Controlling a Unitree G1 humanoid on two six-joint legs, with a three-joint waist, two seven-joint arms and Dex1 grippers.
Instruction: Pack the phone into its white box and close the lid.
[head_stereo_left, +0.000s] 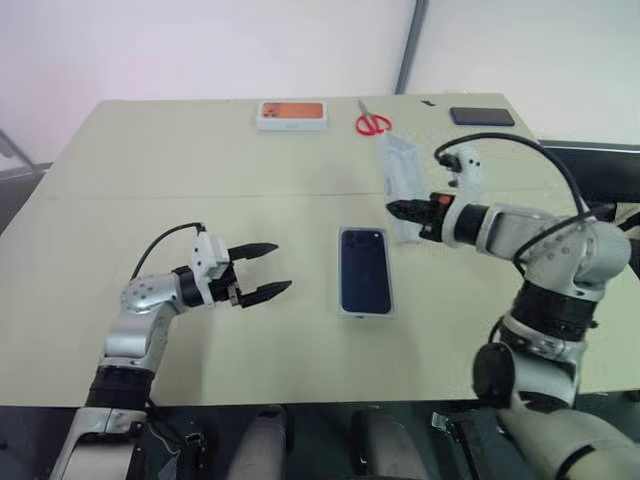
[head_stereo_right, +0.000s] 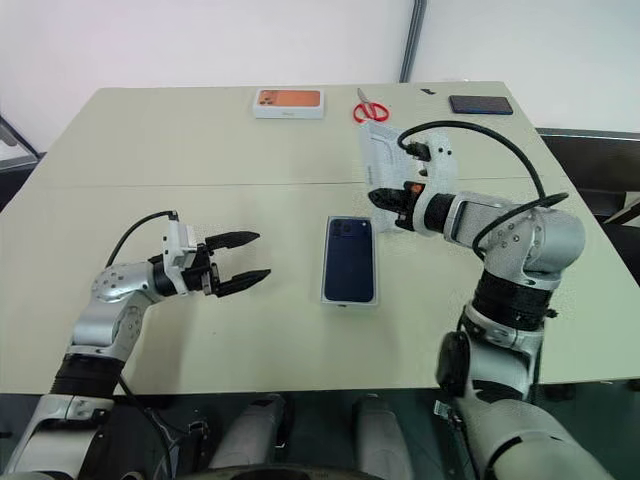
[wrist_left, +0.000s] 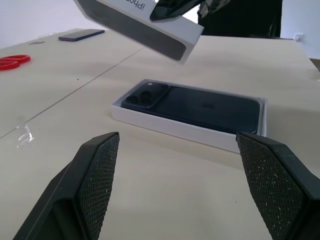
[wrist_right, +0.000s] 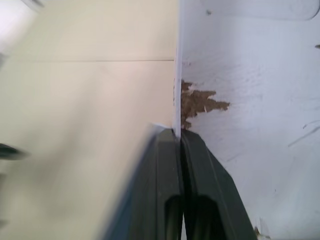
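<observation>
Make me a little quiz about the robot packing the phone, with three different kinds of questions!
1. True or false: the phone already lies in the white box.
2. What does the right gripper hold? A) the red scissors B) the lid C) nothing
3. Fill in: the left gripper hovers with its fingers ____.

Key:
1. True; it lies back up, inside the tray on the table.
2. B; its fingers pinch one wall of the lid, lifted off the table above and beside the box.
3. open
</observation>
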